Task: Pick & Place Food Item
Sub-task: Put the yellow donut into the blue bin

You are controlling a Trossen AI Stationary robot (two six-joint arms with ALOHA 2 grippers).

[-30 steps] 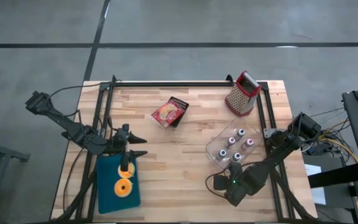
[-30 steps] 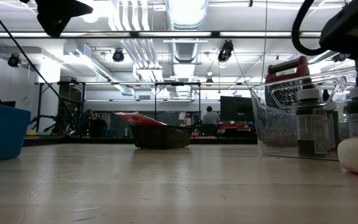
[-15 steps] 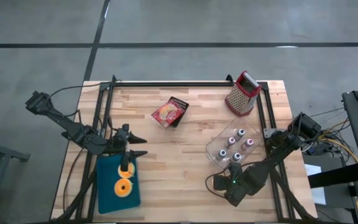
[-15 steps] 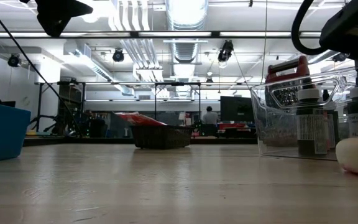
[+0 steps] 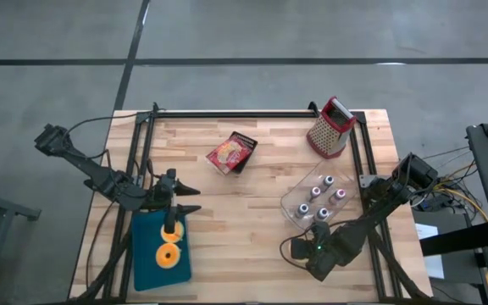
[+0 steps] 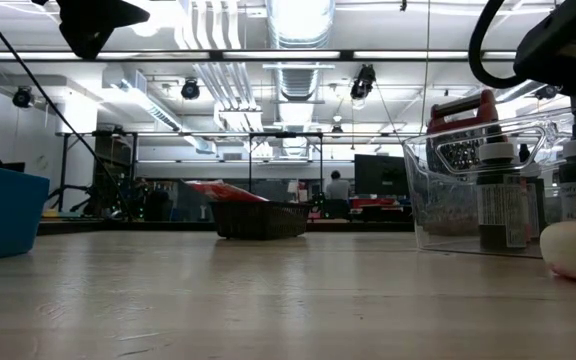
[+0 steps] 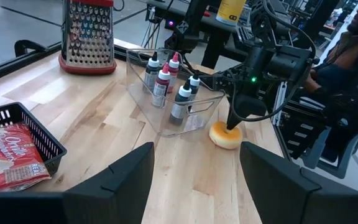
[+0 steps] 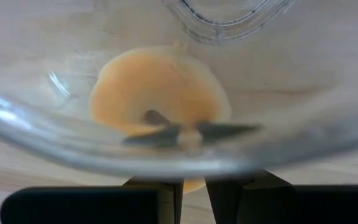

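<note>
Take the clear bin (image 5: 316, 203) of bottles as your landmark. Far to its left, your left gripper (image 5: 186, 199) hangs over the blue tray (image 5: 145, 256) with its jaws released; two donuts (image 5: 169, 244) already lie in that tray. Just beside the bin's near corner sits the donut (image 7: 225, 135) you want, on the desk (image 5: 244, 229). Your right gripper (image 7: 234, 122) stands straight above it, jaws clenched on the donut. The right arm is plainly the nearer one; lift straight up, I'd say.

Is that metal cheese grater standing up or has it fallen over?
Upright. The grater stands on its wide base on the table, handle end up, beside the clear bin of bottles.
</note>
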